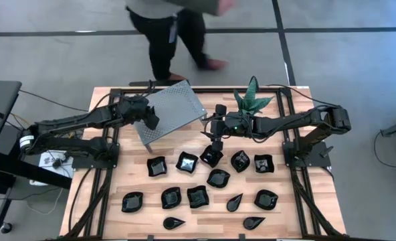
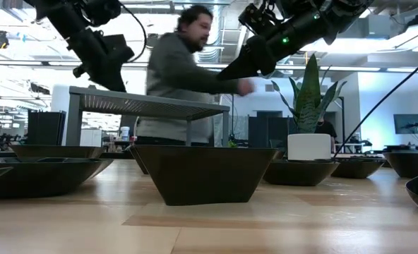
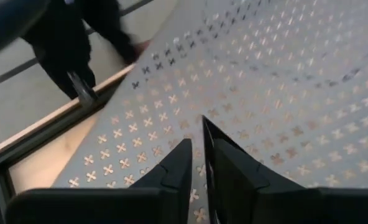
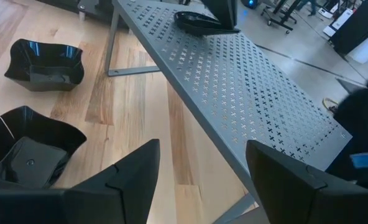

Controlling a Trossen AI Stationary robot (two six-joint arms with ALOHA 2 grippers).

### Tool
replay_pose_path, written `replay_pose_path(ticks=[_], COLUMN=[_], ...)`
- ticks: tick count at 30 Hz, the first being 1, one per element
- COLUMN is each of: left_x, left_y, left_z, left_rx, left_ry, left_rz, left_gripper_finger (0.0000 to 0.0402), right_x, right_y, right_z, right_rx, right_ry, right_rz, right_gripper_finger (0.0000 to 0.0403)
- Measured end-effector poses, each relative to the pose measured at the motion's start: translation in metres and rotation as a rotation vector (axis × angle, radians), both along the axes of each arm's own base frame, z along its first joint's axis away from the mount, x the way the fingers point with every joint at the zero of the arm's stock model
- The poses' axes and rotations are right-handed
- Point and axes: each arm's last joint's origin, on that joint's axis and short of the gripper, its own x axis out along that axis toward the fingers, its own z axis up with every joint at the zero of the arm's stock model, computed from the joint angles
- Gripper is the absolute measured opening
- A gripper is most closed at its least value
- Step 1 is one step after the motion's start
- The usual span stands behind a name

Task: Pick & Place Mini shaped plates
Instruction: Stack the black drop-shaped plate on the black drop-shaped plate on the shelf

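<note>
Thirteen plates lie on the table, well spaced, most of them nearer than the right jaws. Right gripper: jaws part open and empty above one far-row plate, with the edge of the one stand just ahead. Left gripper: jaws narrowly parted and empty over the stand top. A fourteenth plate rests just beside them.

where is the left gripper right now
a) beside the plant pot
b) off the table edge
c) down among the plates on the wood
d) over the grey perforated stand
d: in the high view the left gripper sits over the grey perforated stand, and the right wrist view shows a black plate resting on that stand at its fingertips.
</note>
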Motion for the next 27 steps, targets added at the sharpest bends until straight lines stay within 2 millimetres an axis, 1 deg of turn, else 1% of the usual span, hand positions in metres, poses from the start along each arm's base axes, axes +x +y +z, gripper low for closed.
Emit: replay_pose_path(ticks=[4,8,10,13,16,20,24,27], left_x=[-0.005,-0.009,-0.008,-0.001,0.009,0.029,0.047,0.054], left_y=[-0.008,-0.025,-0.036,-0.057,-0.085,-0.136,-0.192,-0.229], left_z=[0.021,0.039,0.042,0.041,0.038,0.032,0.022,0.004], left_rx=[0.031,0.020,-0.021,-0.141,-0.310,-0.473,-0.538,-0.565], left_ry=[-0.097,-0.218,-0.263,-0.308,-0.344,-0.399,-0.461,-0.434], left_rz=[-0.024,-0.079,-0.150,-0.297,-0.464,-0.637,-0.840,-0.943], left_gripper_finger=[0.0072,0.0072,0.0072,0.0069,0.0065,0.0063,0.0063,0.0063], right_x=[0.000,0.000,0.000,0.000,0.000,0.000,0.000,0.000], right_y=[0.000,0.000,0.000,0.000,0.000,0.000,0.000,0.000], right_z=[0.000,0.000,0.000,0.000,0.000,0.000,0.000,0.000], right_rx=[0.000,0.000,0.000,0.000,0.000,0.000,0.001,0.001], right_ry=[0.000,0.000,0.000,0.000,0.000,0.000,0.001,0.001], right_rz=[0.000,0.000,0.000,0.000,0.000,0.000,0.001,0.001], right_gripper_finger=[0.0234,0.0234,0.0234,0.0234,0.0234,0.0234,0.0234,0.0234])
